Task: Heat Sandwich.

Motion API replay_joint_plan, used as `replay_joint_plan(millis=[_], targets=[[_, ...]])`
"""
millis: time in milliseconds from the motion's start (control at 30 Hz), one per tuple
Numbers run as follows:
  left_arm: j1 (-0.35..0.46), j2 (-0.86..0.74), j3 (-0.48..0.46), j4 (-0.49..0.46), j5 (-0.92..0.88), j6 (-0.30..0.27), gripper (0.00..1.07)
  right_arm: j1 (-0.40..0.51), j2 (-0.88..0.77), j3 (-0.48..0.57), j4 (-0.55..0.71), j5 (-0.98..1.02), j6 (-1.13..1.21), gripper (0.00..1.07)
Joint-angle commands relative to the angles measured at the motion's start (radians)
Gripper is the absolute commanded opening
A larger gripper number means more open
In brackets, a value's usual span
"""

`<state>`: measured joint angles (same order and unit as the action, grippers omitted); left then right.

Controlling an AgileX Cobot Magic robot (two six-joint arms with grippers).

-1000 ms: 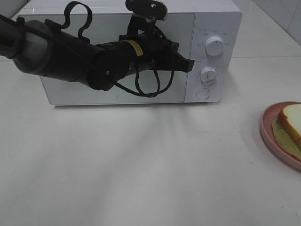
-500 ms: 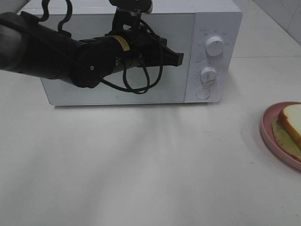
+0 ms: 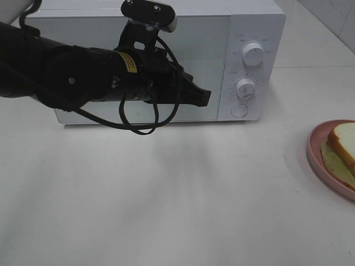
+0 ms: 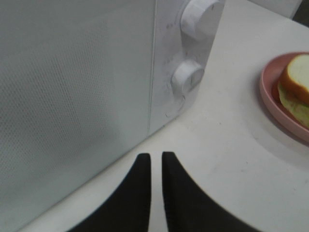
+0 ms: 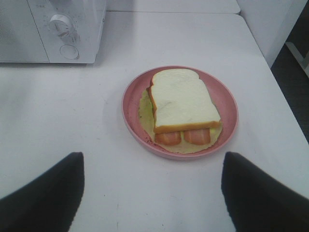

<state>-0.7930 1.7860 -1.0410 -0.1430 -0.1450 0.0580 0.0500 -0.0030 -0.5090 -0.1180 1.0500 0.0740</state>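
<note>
The left gripper (image 3: 204, 98), nearly closed and empty, hangs before the shut microwave (image 3: 252, 33) door, likely to open it; the right gripper (image 5: 152, 186), wide open, waits above the sandwich (image 5: 182, 104).

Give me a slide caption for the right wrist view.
Open right gripper above the sandwich on its pink plate, microwave behind.

One microwave (image 3: 166, 61), white, with two round knobs (image 3: 253, 54) and one round button (image 3: 239, 110) on its panel. One pink plate (image 5: 133, 104). One sandwich (image 5: 181, 104) on the plate, with two reddish sausage ends showing under the top slice. One white table (image 3: 166, 199). Two black grippers in view: left gripper (image 4: 156, 162), right gripper (image 5: 152, 181).
</note>
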Motion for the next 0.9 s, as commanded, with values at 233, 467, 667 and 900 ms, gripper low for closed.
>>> replay_joint_plan(millis=[233, 467, 667, 900], targets=[[-0.006, -0.128, 0.004, -0.044, 0.399, -0.064, 1.02, -0.004, -0.026, 0.006, 0.000, -0.010, -0.010, 0.76], [-0.006, -0.199, 0.004, -0.010, 0.600, -0.052, 1.01, -0.004, -0.026, 0.006, 0.000, -0.010, -0.010, 0.76], [0.051, -0.270, 0.004, 0.028, 0.783, -0.105, 1.01, -0.004, -0.026, 0.006, 0.000, -0.010, -0.010, 0.76], [0.226, -0.333, 0.004, 0.023, 0.914, -0.088, 1.01, -0.004, -0.026, 0.006, 0.000, -0.010, -0.010, 0.76]])
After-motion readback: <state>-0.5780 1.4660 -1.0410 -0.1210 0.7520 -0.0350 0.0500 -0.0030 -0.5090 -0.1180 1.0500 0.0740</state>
